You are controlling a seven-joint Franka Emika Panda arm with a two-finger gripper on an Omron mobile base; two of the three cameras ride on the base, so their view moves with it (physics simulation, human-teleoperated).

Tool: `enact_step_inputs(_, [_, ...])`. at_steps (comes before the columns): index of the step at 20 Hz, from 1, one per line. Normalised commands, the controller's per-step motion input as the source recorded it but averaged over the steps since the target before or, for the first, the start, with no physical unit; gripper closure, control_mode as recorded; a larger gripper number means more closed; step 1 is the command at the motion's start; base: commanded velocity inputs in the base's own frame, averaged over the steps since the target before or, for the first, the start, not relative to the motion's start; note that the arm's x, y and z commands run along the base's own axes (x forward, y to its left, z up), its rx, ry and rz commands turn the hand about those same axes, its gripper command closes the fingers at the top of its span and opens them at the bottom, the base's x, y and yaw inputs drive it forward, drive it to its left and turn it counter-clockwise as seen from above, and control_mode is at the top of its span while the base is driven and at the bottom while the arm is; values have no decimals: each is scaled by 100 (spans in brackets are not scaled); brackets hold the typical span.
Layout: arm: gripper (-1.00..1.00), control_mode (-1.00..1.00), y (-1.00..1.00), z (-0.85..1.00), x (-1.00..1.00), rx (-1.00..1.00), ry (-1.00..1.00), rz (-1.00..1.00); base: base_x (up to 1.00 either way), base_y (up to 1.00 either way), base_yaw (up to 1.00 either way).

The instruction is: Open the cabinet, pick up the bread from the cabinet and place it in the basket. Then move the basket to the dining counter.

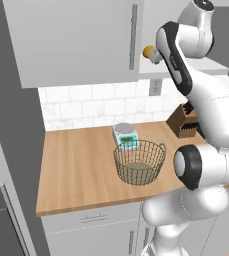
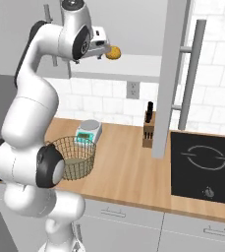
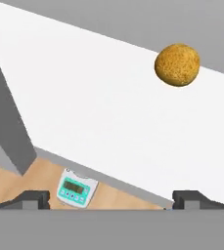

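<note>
Bread [image 3: 177, 65] on shelf [image 3: 108, 112]; scale [image 1: 125, 135] behind basket [image 1: 139, 161] below.

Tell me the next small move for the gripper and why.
Probably ease the open gripper forward and across toward the bread, centring it between the fingertips before closing. The cabinet door already stands open, the bread sits untouched on the white shelf, off to one side of the hand's line, and the basket waits below on the worktop.
</note>
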Motion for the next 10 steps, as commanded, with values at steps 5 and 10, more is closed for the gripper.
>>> enact_step_inputs(5, [-100, -100, -32, 0, 63, 15, 6, -12, 0, 0, 0])
enact_step_inputs(10, [-100, -100, -36, 0, 51, 15, 0, -8, 0, 0, 0])
